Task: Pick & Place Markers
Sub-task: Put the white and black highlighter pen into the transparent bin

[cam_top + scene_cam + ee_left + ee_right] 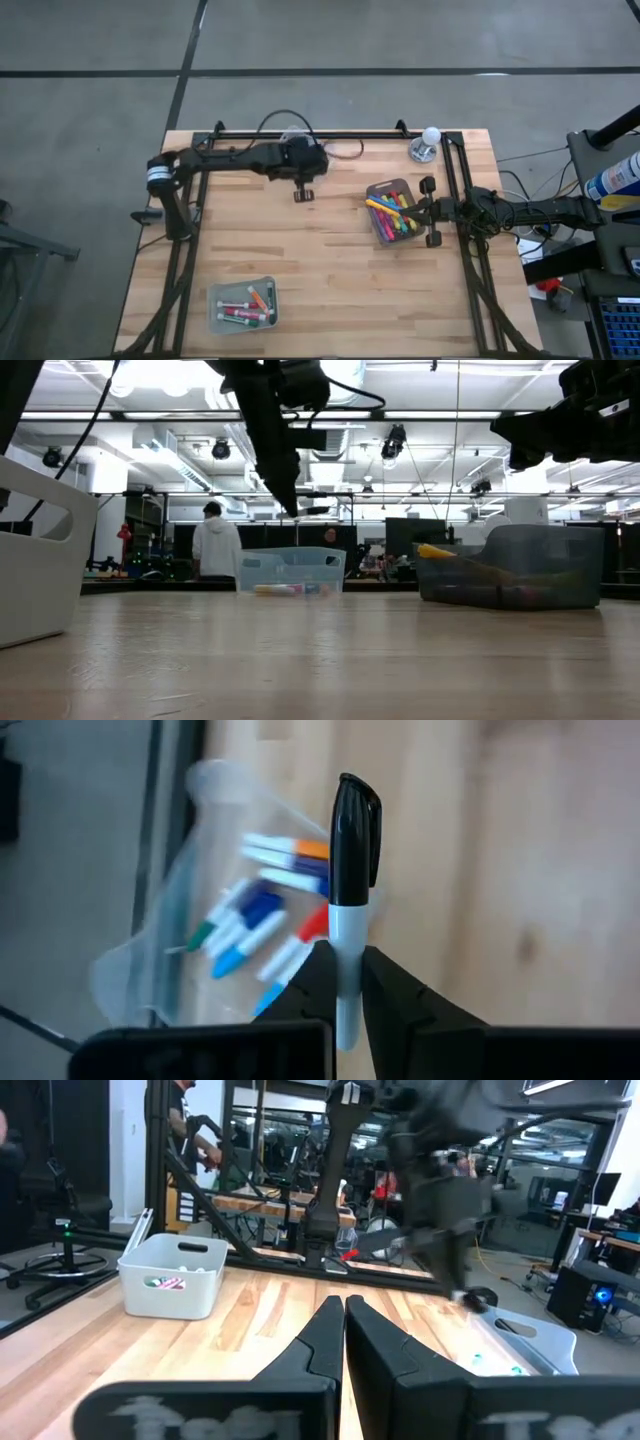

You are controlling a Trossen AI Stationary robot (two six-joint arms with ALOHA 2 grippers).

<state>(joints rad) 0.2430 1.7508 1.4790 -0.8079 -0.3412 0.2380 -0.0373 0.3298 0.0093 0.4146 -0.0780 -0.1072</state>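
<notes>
We see the wooden table (330,270) with both arms over it; we place everything against the grey bin (392,211) at its right side.

Left arm (235,158) reaches across the far part of the table, well to the bin's left. Left gripper (303,193) hangs above bare wood, clear of the surface in the low view. Its fingers (398,1003) are clamped narrow on a black-capped marker (350,900) — grey-white barrel pinched between them, cap end sticking out past the tips.

Right arm (520,211) comes in from the table's right edge. Right gripper (431,211) hangs high above the grey bin, its fingertips over the bin's right part; in the right wrist view its fingers (375,1345) are pressed together with nothing between them.

The clear bin (242,305) stands near the front edge, well apart from the grey bin, on its left. It holds a few markers (248,306) lying flat — we make out white barrels with red, green and orange parts.

The grey bin holds a heap of markers (392,214): yellow, red, blue, pink and green, some leaning on the rim. In the low view one yellow one (437,551) pokes above the wall.

A small white ball on a metal base (428,144) stands at the far edge, behind the grey bin.

A person in a white top (217,543) stands in the room beyond the table, back turned to us.
</notes>
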